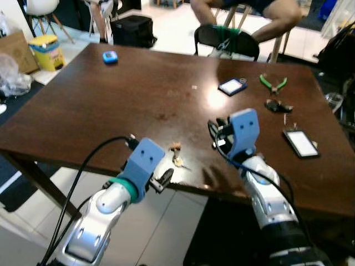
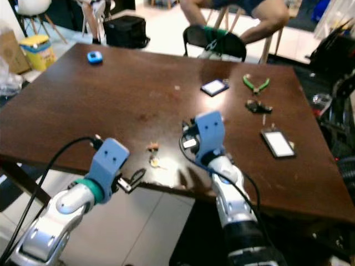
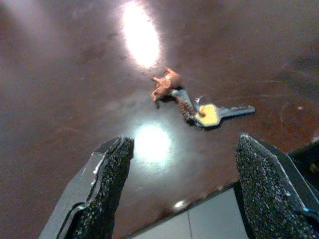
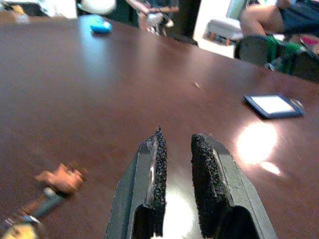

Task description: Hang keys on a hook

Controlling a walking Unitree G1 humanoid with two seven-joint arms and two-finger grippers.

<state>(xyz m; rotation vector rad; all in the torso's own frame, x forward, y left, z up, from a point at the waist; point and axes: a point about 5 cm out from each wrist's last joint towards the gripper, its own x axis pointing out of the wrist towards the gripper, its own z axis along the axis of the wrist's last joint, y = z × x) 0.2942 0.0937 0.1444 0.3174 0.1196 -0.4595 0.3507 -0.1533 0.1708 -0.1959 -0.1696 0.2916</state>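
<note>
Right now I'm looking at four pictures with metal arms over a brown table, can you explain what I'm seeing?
It is a humanoid robot. Two pictures come from cameras in its head, looking down; two come from cameras on its wrists, looking along its black fingers. The left gripper is open, just short of the keys near the table edge. The right gripper hovers over the table, fingers nearly together, holding nothing. Also on the table: a black badge holder, green pliers, a card and a small blue thing. A person sits behind.
</note>
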